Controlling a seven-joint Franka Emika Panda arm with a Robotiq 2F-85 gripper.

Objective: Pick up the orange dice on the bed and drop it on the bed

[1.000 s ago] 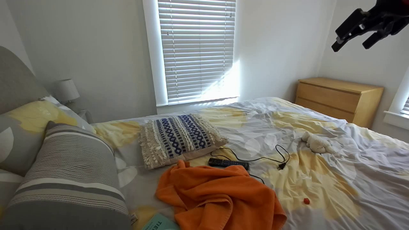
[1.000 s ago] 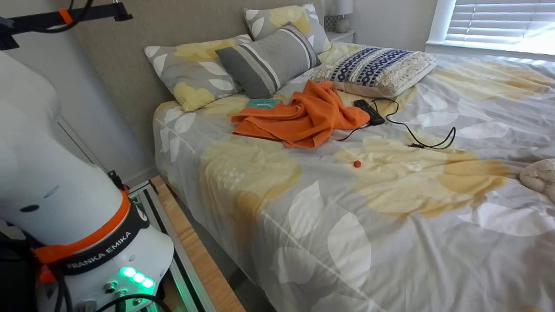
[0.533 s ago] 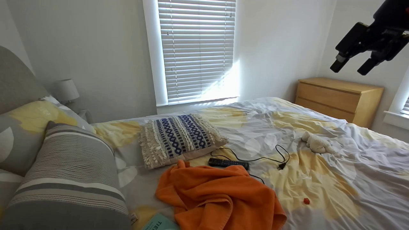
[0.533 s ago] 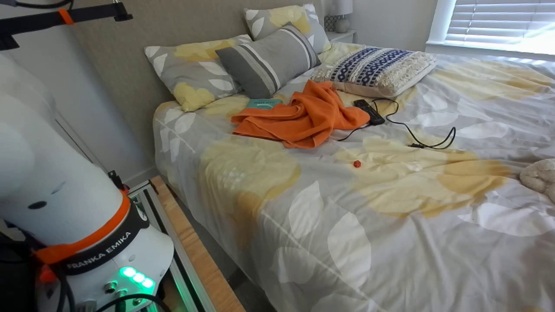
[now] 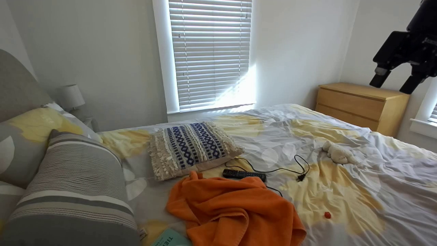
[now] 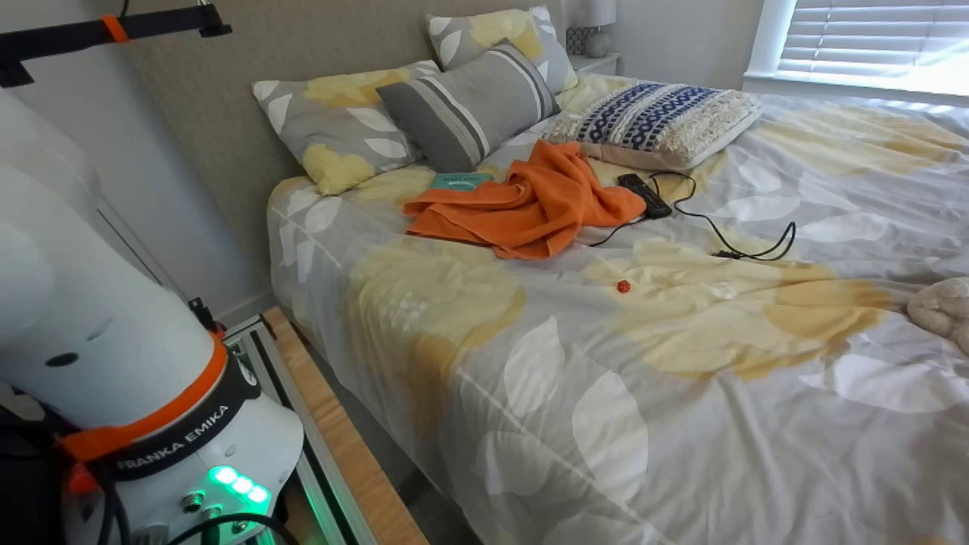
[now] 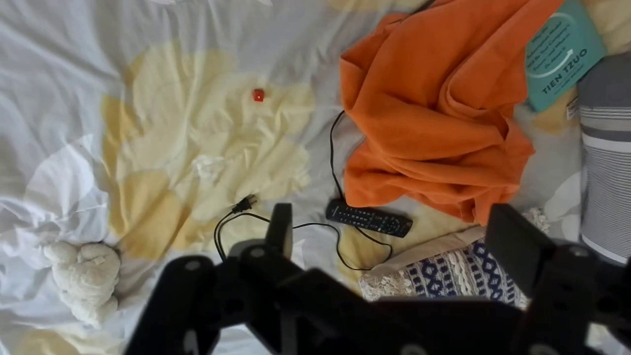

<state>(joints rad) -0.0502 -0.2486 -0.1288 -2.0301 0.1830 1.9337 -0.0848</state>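
1 claw (image 5: 391, 86), spread wide, upper right in an exterior view; 1 die (image 5: 327, 215), lower right, on bed (image 5: 403, 191).

Orange-red die (image 7: 259, 95), grey bedspread (image 6: 719, 454) with yellow flowers, orange blanket (image 6: 537, 204), white-striped grey pillow (image 6: 473, 110), black pincer (image 5: 391, 86)

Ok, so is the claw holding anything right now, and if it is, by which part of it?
Nothing is held. The claw is open and empty, and the red-orange dice lies apart from it on the bed.
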